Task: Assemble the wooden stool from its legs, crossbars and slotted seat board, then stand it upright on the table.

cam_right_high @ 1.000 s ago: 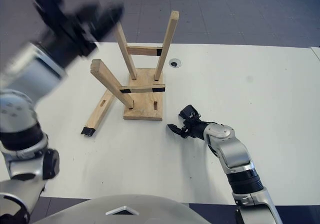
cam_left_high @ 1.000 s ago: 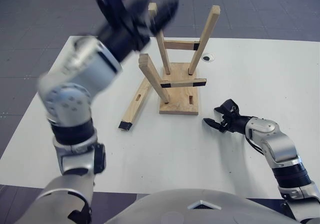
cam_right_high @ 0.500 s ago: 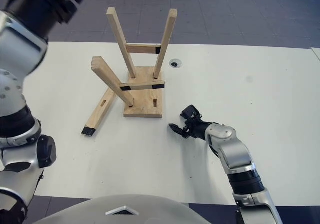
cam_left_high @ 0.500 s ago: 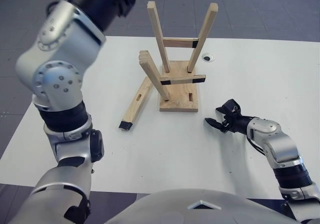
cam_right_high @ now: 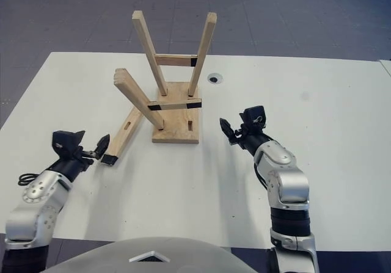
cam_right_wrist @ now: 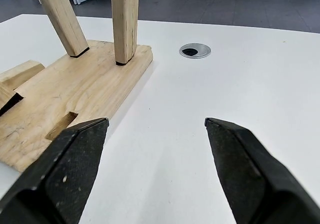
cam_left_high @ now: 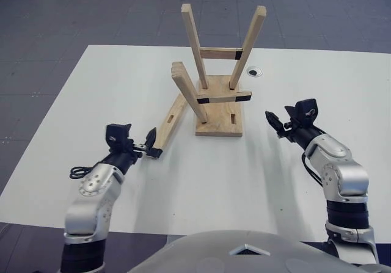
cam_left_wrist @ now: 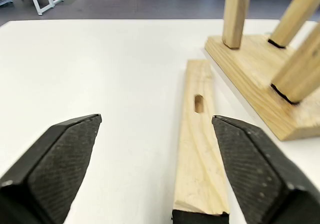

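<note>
The stool stands upside down on the white table, its seat board (cam_left_high: pixel 218 129) flat. Three legs (cam_left_high: pixel 246 44) rise from it, two joined by a crossbar, the third holding another by one end. One slot (cam_left_high: pixel 233 120) in the board is empty. A loose leg (cam_left_high: pixel 166 125) lies left of the board, its black-capped end (cam_left_wrist: pixel 200 216) toward me. My left gripper (cam_left_high: pixel 151 146) is open low at that end, which lies between its fingers (cam_left_wrist: pixel 60 164) untouched. My right gripper (cam_left_high: pixel 278 123) is open just right of the board (cam_right_wrist: pixel 75 93), holding nothing.
A round metal grommet hole (cam_left_high: pixel 253 71) sits in the table behind the stool's right side. White table (cam_left_high: pixel 342 83) stretches free to the right and along the front edge. A black cable (cam_left_high: pixel 76 172) loops beside my left forearm.
My left arm swung down from high above the stool to the table at the loose leg's capped end. My right gripper moved up and away, from the board's front corner to its right side.
</note>
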You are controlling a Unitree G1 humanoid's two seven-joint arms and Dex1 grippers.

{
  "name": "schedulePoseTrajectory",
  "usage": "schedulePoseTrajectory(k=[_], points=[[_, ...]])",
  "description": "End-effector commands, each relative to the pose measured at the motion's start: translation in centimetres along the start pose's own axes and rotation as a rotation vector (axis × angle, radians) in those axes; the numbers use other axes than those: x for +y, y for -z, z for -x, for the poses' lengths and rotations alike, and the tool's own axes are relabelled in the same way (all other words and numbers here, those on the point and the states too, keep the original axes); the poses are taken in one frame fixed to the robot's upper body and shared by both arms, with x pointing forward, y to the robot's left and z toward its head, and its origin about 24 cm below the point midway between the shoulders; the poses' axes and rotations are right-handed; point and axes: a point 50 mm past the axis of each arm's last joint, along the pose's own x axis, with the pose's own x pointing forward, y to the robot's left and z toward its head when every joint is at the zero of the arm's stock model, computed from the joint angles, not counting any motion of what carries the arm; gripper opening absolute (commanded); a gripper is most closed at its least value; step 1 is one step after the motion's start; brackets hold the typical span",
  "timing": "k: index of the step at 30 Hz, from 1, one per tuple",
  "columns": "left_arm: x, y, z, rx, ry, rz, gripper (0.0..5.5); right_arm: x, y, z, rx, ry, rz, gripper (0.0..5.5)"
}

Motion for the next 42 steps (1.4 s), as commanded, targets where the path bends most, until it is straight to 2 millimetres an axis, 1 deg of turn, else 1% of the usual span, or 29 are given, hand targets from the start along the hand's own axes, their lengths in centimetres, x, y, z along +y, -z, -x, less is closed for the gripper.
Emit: schedulePoseTrajectory(k=[1, 3, 5, 7, 9, 12, 13, 15, 17, 18, 19, 20, 21, 22, 24, 27, 30, 32, 33, 34, 36, 37, 38, 40, 42], points=[[-1.4, 1.7, -0.2, 0.016, 0.032, -0.07, 3.35, 0.0, -0.4, -0.3, -0.029, 0.04, 0.025, 3.55], [-1.8, 2.5, -0.2, 0.062, 0.067, -0.135, 3.17, 0.0, -0.3, -0.3, -0.021, 0.039, 0.033, 3.55], [-1.5, 3.6, 0.1, 0.133, 0.077, -0.186, 3.17, -0.1, -0.4, -0.4, -0.02, 0.037, 0.039, 3.55], [-1.2, 4.1, 0.2, 0.17, 0.079, -0.185, 3.17, -0.1, -0.5, -0.5, -0.019, 0.036, 0.041, 3.55], [-1.0, 4.3, 0.2, 0.176, 0.074, -0.176, 3.17, 0.0, -0.5, -0.5, -0.015, 0.028, 0.044, 3.55], [-1.3, 4.5, 0.1, 0.184, 0.093, -0.155, 3.17, 0.2, -0.4, -0.4, -0.009, 0.018, 0.046, 3.55], [-1.6, 4.6, 0.1, 0.183, 0.107, -0.124, 3.17, 0.2, -0.4, -0.4, -0.007, 0.018, 0.048, 3.55], [-2.2, 4.7, 0.0, 0.187, 0.127, -0.05, 2.92, 0.1, -0.3, -0.5, -0.003, 0.023, 0.052, 3.55], [-2.5, 5.1, 0.1, 0.224, 0.122, 0.12, 2.64, -0.1, -0.4, -0.5, -0.005, 0.031, 0.053, 3.55], [-2.6, 5.2, 0.1, 0.24, 0.126, 0.181, 2.59, -0.1, -0.5, -0.5, -0.008, 0.034, 0.053, 3.55], [-2.4, 5.3, 0.2, 0.255, 0.116, 0.217, 2.37, -0.2, -0.7, -0.6, -0.012, 0.039, 0.053, 3.55], [-2.3, 5.3, 0.2, 0.263, 0.115, 0.22, 2.3, -0.3, -0.8, -0.6, -0.015, 0.042, 0.053, 3.55], [-2.0, 5.2, 0.2, 0.267, 0.108, 0.21, 2.11, -0.3, -0.8, -0.7, -0.017, 0.043, 0.053, 3.55], [-1.6, 4.9, 0.1, 0.255, 0.092, 0.194, 2.08, -0.4, -0.9, -0.7, -0.017, 0.045, 0.053, 3.55], [-0.3, 3.6, -0.4, 0.191, 0.024, 0.102, 2.07, -0.4, -0.9, -0.7, -0.018, 0.052, 0.052, 3.55], [1.7, 0.6, -1.2, 0.051, -0.096, -0.07, 2.07, -0.6, -1.1, -0.9, -0.027, 0.064, 0.047, 3.55], [3.3, -3.3, -1.7, -0.114, -0.198, -0.185, 2.07, -0.9, -2.0, -1.0, -0.07, 0.088, 0.032, 3.55], [4.1, -7.0, -2.0, -0.281, -0.234, -0.189, 2.07, -1.4, -3.5, -1.1, -0.142, 0.098, -0.063, 3.55], [4.1, -9.1, -2.1, -0.376, -0.218, -0.147, 2.07, -1.7, -4.4, -1.0, -0.182, 0.086, -0.134, 3.55], [4.0, -10.9, -2.1, -0.458, -0.182, -0.104, 2.07, -2.0, -5.3, -0.9, -0.218, 0.067, -0.199, 3.55], [2.9, -14.9, -1.9, -0.611, -0.029, -0.004, 2.07, -2.4, -7.7, -0.4, -0.296, -0.041, -0.328, 3.55], [2.0, -16.6, -1.7, -0.666, 0.073, 0.055, 2.07, -2.2, -9.1, 0.0, -0.334, -0.114, -0.369, 3.55], [1.0, -18.4, -1.3, -0.719, 0.183, 0.112, 2.07, -1.5, -10.7, 0.5, -0.376, -0.222, -0.403, 3.55], [-1.4, -20.4, -0.6, -0.748, 0.413, 0.227, 2.07, 0.3, -12.9, 1.5, -0.417, -0.405, -0.427, 3.55], [-3.9, -21.0, 0.2, -0.696, 0.639, 0.304, 2.07, 2.3, -13.8, 2.2, -0.404, -0.547, -0.428, 3.55]])
